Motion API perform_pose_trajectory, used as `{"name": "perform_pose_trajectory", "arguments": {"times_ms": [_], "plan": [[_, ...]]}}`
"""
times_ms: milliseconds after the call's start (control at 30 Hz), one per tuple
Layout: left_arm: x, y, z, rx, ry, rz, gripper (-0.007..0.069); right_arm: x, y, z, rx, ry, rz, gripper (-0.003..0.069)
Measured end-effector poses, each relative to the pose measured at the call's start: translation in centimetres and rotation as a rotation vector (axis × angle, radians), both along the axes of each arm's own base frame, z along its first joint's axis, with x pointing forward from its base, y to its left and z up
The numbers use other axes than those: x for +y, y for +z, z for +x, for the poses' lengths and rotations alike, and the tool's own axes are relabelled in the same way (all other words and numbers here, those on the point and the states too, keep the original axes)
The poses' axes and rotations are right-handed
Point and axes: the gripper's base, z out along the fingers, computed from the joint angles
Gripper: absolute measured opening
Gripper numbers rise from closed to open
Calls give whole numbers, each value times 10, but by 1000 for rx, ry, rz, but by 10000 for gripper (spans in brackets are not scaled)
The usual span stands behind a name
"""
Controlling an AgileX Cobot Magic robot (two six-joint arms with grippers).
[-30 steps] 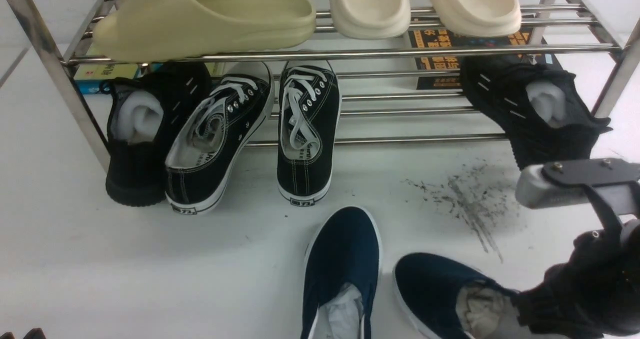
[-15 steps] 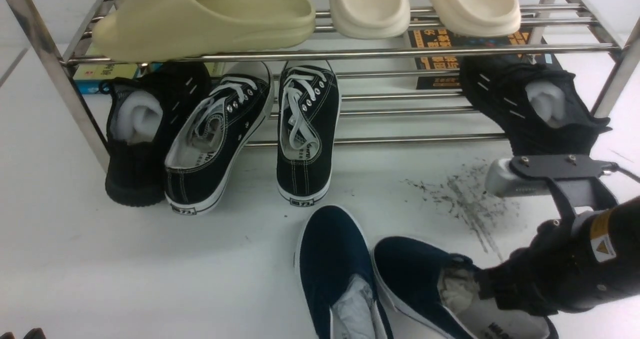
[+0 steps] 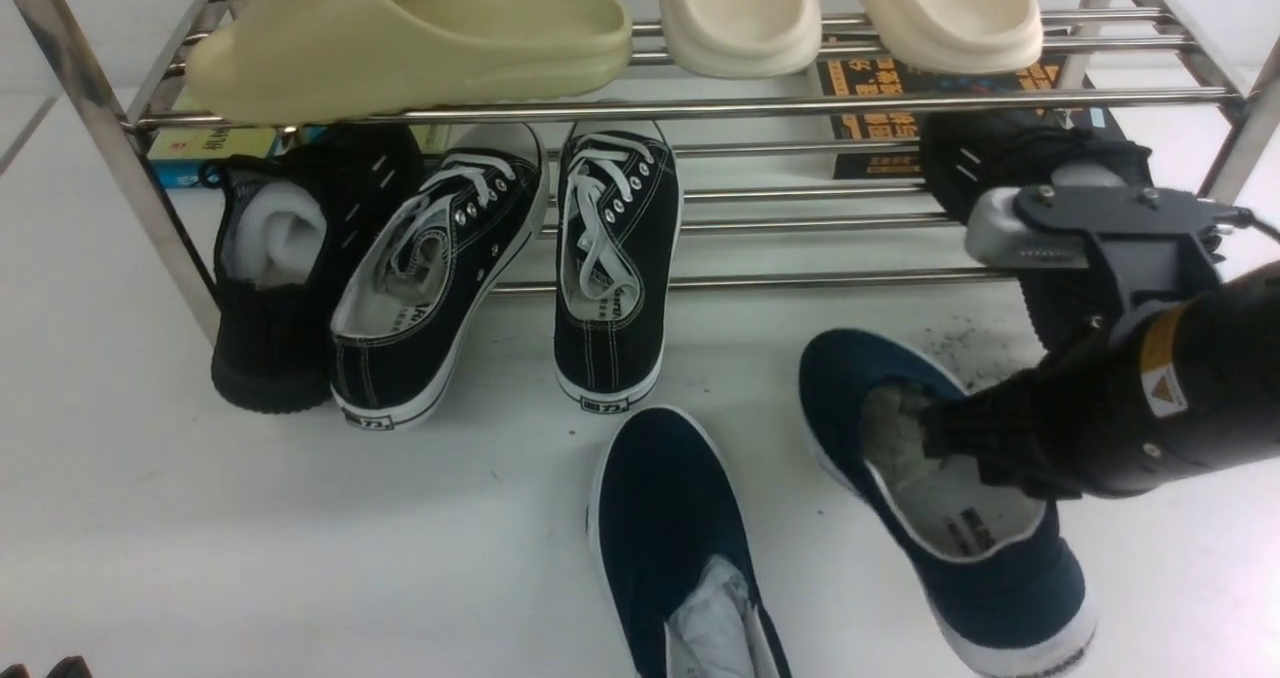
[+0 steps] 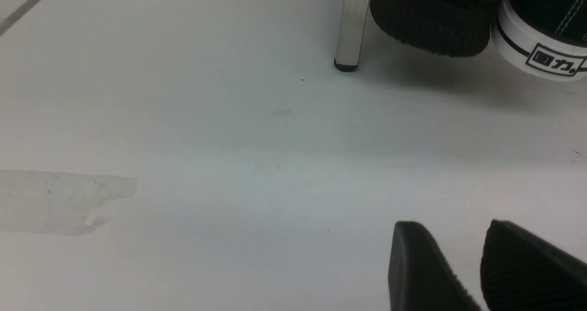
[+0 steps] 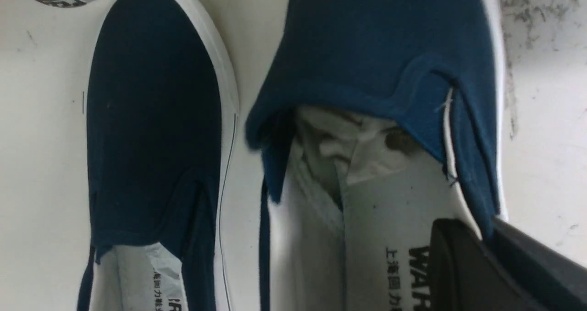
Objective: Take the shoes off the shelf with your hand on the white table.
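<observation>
Two navy-blue shoes are off the shelf [image 3: 700, 110] and over the white table [image 3: 200, 518]. The left shoe [image 3: 665, 518] [image 5: 151, 118] lies flat with paper stuffing in its opening. My right gripper [image 3: 940, 433] [image 5: 486, 228] is shut on the side wall of the right shoe [image 3: 985, 568] [image 5: 376, 58], one finger inside over the "WAR" print and one outside. That shoe's toe points at the shelf. I cannot tell whether it touches the table. In the left wrist view my left gripper [image 4: 451, 224] hangs open over bare table, holding nothing.
On the lower tier sit two black lace-up sneakers [image 3: 430, 268] [image 3: 615, 258] and black knit sneakers at each end [image 3: 290, 258] [image 3: 1010, 158]. Pale slides [image 3: 400, 38] [image 3: 850, 8] lie on top. Dark scuff streaks [image 3: 950, 343] mark the table. A shelf leg [image 4: 351, 26] stands ahead of my left gripper.
My right gripper has carried the right navy shoe from the near right edge leftward, then away toward the shelf. The left navy shoe shifted slightly. The left arm has not moved.
</observation>
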Motion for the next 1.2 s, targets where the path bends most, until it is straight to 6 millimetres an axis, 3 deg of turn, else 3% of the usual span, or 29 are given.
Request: {"name": "perform_pose_trajectory", "arguments": {"times_ms": [300, 500, 733, 1200], "plan": [[0, 0, 0, 0, 0, 0, 243, 18, -41, 14, 115, 6, -58, 45], [0, 0, 0, 0, 0, 0, 243, 42, -60, 8, 159, 61, -58, 46], [0, 0, 0, 0, 0, 0, 243, 57, -71, 3, 174, 105, -74, 50], [0, 0, 0, 0, 0, 0, 243, 53, -73, 1, 180, 156, -157, 68]]}}
